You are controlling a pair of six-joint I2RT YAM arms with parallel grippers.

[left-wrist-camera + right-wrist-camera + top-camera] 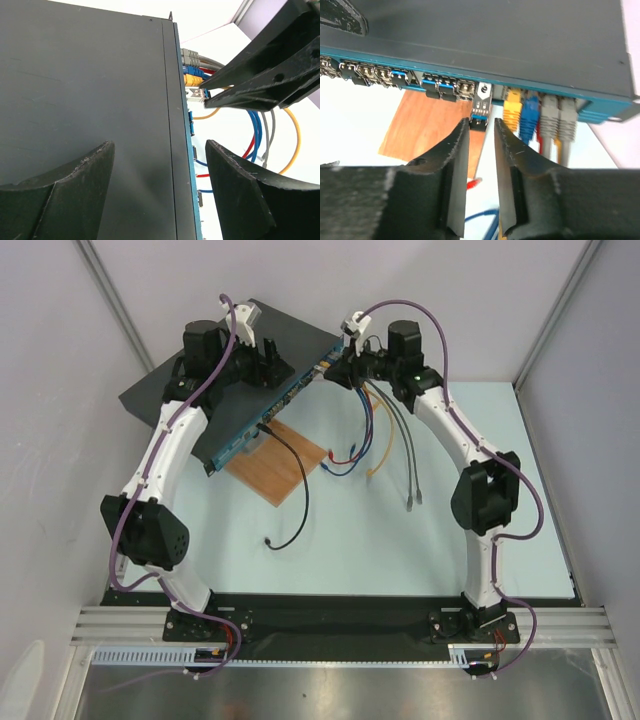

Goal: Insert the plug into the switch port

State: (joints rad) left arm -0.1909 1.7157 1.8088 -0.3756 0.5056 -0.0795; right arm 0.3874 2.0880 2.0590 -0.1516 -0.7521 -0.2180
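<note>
The switch is a flat dark box lying at an angle at the back left, its blue port face turned toward the table's middle. The plug, a small metal module with a blue tab, sits in a port and sticks out a little. My right gripper is closing just in front of it, a finger on each side of its end and a gap between them. My left gripper is open over the switch's front edge, one finger above the top, the other past the blue face.
A brown wooden board lies under the switch's front. Yellow, blue and grey cable plugs fill the ports right of the plug. A loose black cable and grey cables trail over the table.
</note>
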